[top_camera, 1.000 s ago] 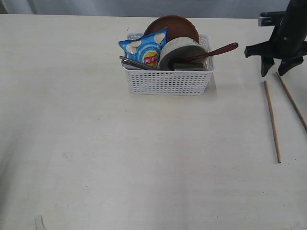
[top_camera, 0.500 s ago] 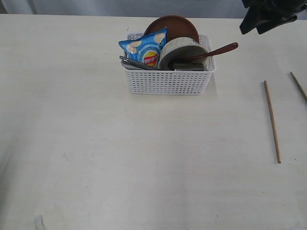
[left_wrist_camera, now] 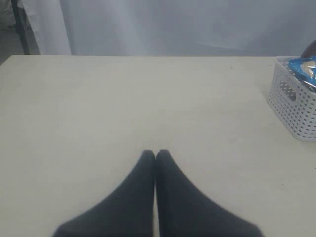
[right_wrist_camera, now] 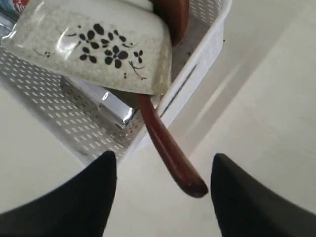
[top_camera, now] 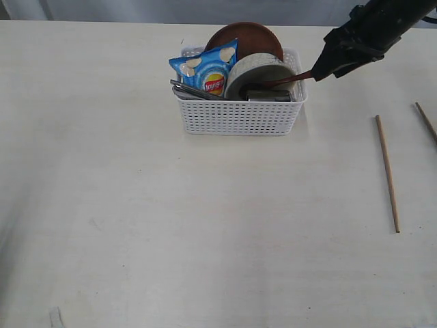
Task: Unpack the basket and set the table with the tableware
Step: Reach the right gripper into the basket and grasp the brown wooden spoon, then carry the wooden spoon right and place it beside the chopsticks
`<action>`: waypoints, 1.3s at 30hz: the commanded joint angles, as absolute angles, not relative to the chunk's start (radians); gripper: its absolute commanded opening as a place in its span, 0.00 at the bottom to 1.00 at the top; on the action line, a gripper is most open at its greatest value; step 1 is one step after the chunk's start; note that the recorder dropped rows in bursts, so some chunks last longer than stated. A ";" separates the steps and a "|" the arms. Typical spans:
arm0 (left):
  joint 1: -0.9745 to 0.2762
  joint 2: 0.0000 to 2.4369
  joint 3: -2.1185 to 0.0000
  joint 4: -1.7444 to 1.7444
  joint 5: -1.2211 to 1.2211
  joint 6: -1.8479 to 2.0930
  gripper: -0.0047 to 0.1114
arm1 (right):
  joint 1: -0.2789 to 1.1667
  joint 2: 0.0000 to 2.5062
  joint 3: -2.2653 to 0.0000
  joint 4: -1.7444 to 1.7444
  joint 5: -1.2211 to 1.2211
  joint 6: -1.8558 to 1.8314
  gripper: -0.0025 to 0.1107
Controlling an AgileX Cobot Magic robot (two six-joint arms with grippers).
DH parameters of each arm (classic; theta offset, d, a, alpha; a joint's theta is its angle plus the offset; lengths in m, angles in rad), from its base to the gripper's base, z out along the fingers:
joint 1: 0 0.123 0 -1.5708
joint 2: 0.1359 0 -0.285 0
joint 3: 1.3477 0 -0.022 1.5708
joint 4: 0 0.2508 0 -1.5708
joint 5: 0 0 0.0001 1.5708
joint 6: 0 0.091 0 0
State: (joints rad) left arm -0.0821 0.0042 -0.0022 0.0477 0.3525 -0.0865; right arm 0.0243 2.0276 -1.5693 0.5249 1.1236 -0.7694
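The white basket (top_camera: 239, 116) stands at the back middle of the table (top_camera: 171, 225). It holds a reddish-brown plate (top_camera: 249, 33), a pale bowl (top_camera: 263, 67) on its side, steel cutlery (top_camera: 193, 90), a steel cup (right_wrist_camera: 111, 106) and a dark red spoon (top_camera: 290, 79) whose handle sticks out over the right rim. My right gripper (top_camera: 326, 68) is open at the handle's end, and the spoon (right_wrist_camera: 168, 148) lies between its fingers untouched. Two chopsticks (top_camera: 387, 171) (top_camera: 427, 121) lie on the table at the right. My left gripper (left_wrist_camera: 155, 154) is shut and empty above bare table.
A blue chips bag (top_camera: 207, 68) leans in the basket's left half. In the left wrist view the basket (left_wrist_camera: 296, 106) sits far off to one side. A grey curtain hangs behind the table's far edge.
My right gripper rose from beside the chopsticks, swung left and came down at the spoon's handle end, its jaws opening wider. The left gripper has not moved.
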 commanded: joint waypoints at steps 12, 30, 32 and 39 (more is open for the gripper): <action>-0.079 0.000 0.000 0.055 0.343 -0.083 0.04 | 0.028 2.030 -1.570 0.586 1.123 -0.803 0.10; -0.079 0.000 0.000 0.055 0.343 -0.083 0.04 | 0.028 1.903 -1.570 0.631 1.217 -0.803 0.02; -0.079 0.000 0.000 0.055 0.343 -0.083 0.04 | 0.028 1.865 -1.570 0.631 1.221 -0.792 0.02; -0.079 0.000 0.000 0.055 0.343 -0.083 0.04 | 0.028 1.737 -1.570 0.588 1.221 -0.724 0.02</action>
State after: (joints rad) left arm -0.0821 0.0042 -0.0022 0.0477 0.3525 -0.0865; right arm 0.0289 1.7864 -1.5693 0.6087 1.2153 -0.7579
